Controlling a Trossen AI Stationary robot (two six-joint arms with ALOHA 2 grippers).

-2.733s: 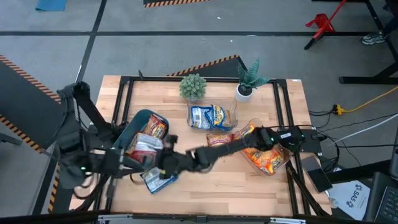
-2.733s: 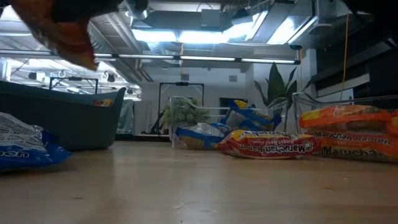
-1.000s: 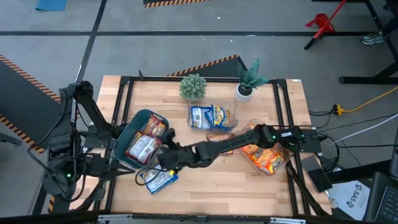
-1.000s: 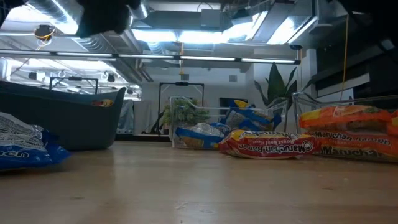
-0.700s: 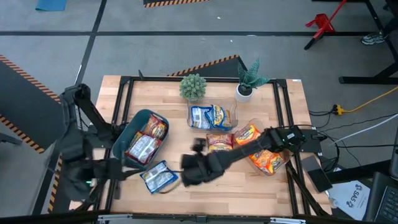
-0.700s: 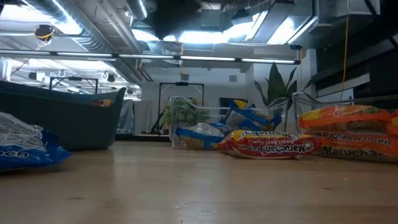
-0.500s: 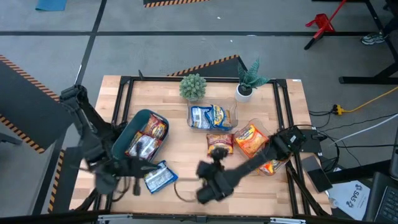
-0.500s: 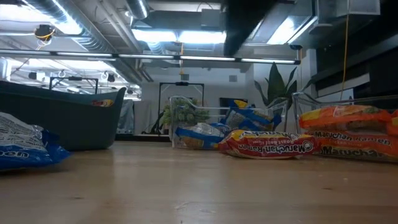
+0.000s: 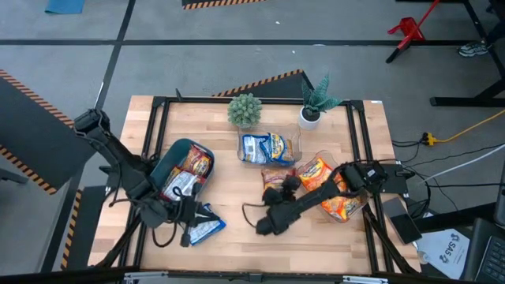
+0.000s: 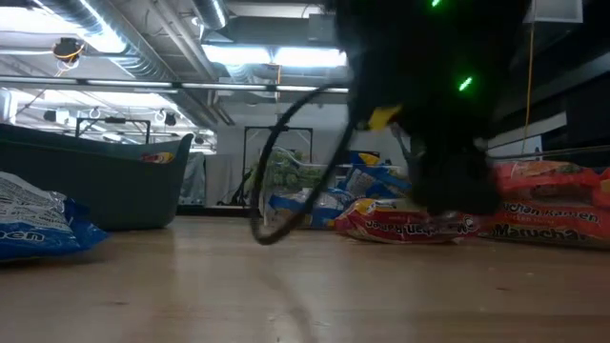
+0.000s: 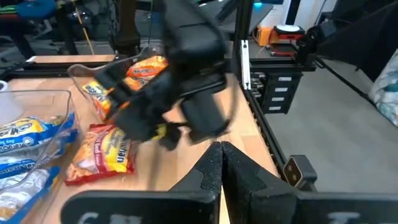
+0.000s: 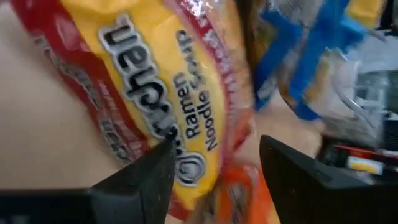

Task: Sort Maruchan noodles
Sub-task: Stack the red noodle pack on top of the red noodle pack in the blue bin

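Observation:
A red-and-yellow Maruchan packet (image 9: 278,178) lies flat on the table's middle; it fills the right wrist view (image 12: 155,93). My right gripper (image 9: 276,192) is open right at it, a finger at each side (image 12: 214,165); whether it touches does not show. A blue-and-white packet (image 9: 207,229) lies flat near the table's near left. My left gripper (image 9: 191,220) is over its left end, shut and empty (image 11: 221,158). Red-brown packets (image 9: 185,175) lie in the dark teal bin (image 9: 156,170).
A clear tub with blue packets (image 9: 268,147) stands behind the red packet. A clear tub with orange packets (image 9: 341,201) stands at the right, under my right arm. Two potted plants (image 9: 245,110) (image 9: 314,106) stand at the far edge. A cable loop (image 10: 276,191) hangs from my right arm.
My right gripper has left the teal bin, swung right, then come down at the red-and-yellow packet in the middle. My left gripper has moved a little to the right over the blue-and-white packet. One packet has gone down into the teal bin; the others have not moved.

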